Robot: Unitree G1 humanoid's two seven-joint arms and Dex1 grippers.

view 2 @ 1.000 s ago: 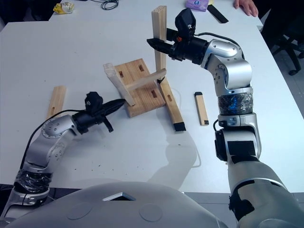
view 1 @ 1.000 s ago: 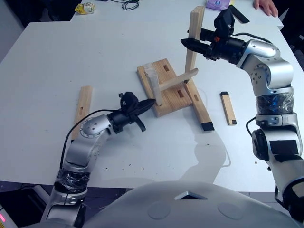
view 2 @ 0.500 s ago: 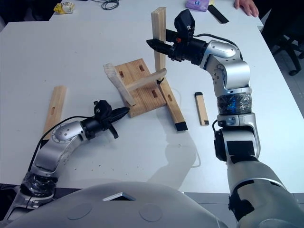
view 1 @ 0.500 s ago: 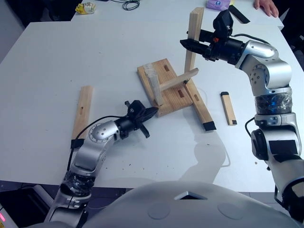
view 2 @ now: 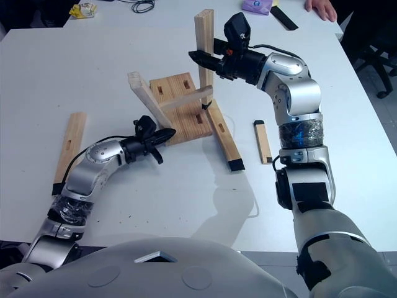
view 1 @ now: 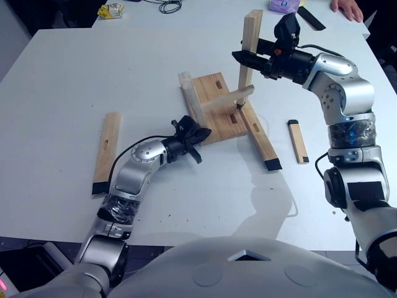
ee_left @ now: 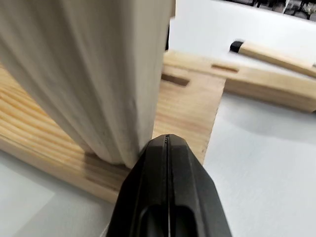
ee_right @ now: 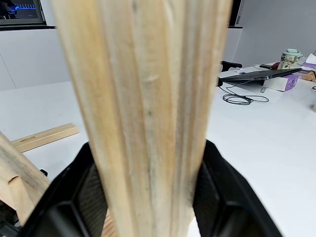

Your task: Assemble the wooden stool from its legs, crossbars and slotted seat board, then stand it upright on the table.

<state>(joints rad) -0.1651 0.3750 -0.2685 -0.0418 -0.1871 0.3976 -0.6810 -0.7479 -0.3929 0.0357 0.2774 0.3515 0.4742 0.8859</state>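
Head views: the seat board (view 1: pixel 218 124) lies flat. The right gripper (view 1: pixel 243 58) clamps an upright leg (view 1: pixel 249 37) over the board's far right corner. The left gripper (view 1: pixel 203 132), fingers together, is at its near edge.
Left wrist: closed tips sit by a tilted leg (ee_left: pixel 98 69) on the board.
Right wrist: fingers (ee_right: pixel 94 197) flank the upright leg.

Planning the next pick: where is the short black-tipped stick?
In the eye views, the stick lies flat on the table at the robot's right, just right of the long leg beside the seat board.
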